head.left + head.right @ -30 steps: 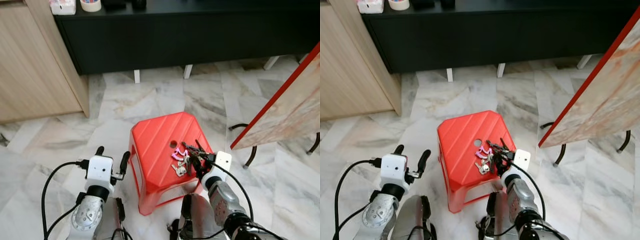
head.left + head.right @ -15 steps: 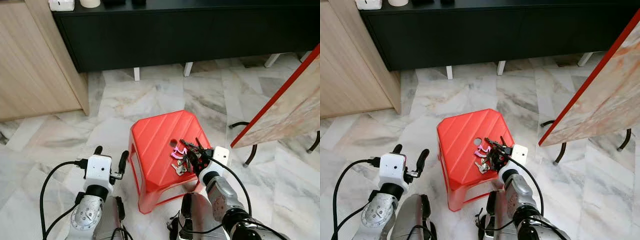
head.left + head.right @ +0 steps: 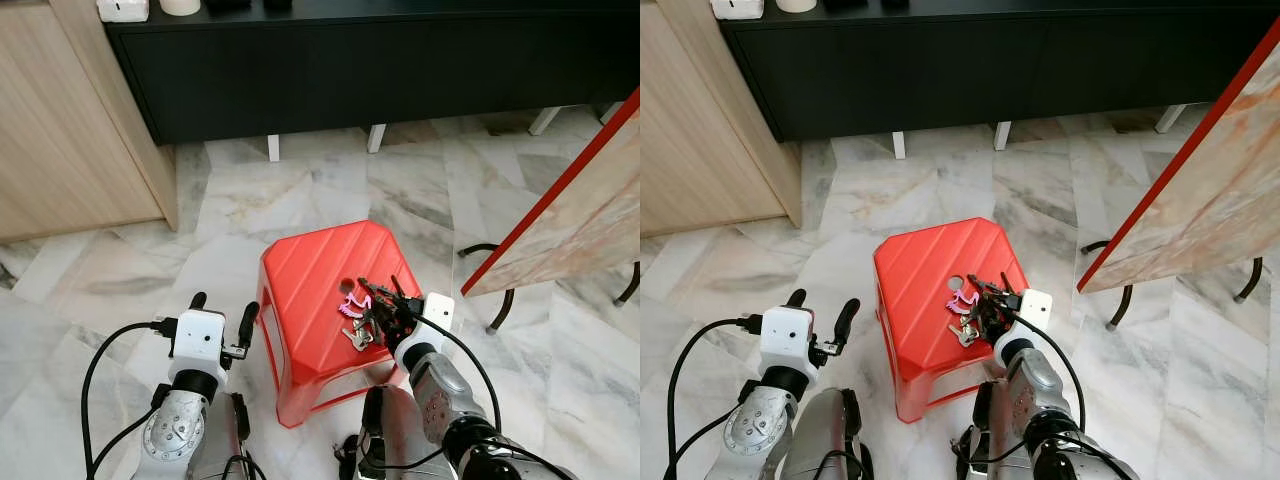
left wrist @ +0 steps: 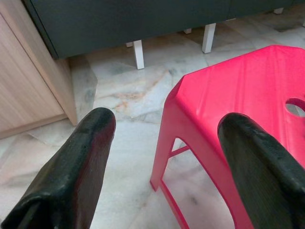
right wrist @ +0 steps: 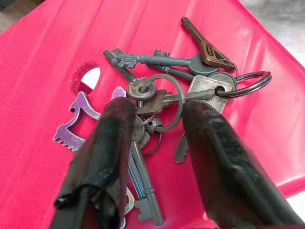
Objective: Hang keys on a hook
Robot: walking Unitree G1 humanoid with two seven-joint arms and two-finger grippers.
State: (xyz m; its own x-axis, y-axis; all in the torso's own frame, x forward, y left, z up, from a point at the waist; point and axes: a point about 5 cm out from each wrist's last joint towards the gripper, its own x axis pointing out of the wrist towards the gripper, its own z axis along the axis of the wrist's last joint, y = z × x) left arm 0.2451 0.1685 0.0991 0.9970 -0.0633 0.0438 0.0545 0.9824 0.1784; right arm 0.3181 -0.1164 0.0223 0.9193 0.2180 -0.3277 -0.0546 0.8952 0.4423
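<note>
Keys (image 5: 162, 102) lie on the red stool (image 3: 305, 275), frame centre; the right gripper (image 5: 155, 119) straddles them, fingers spread. Pickup stage: pinching the ring comes next.

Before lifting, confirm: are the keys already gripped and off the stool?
No. The keys lie flat on the red stool, with the right gripper open, one finger on either side of them.

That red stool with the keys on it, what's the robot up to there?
The robot is reaching for a bunch of metal keys with a purple charm, lying on a red plastic stool on the marble floor. Its right gripper sits over the bunch, fingers open on either side of the rings, not yet closed. The left gripper hovers open beside the stool. No hook is in sight.
</note>
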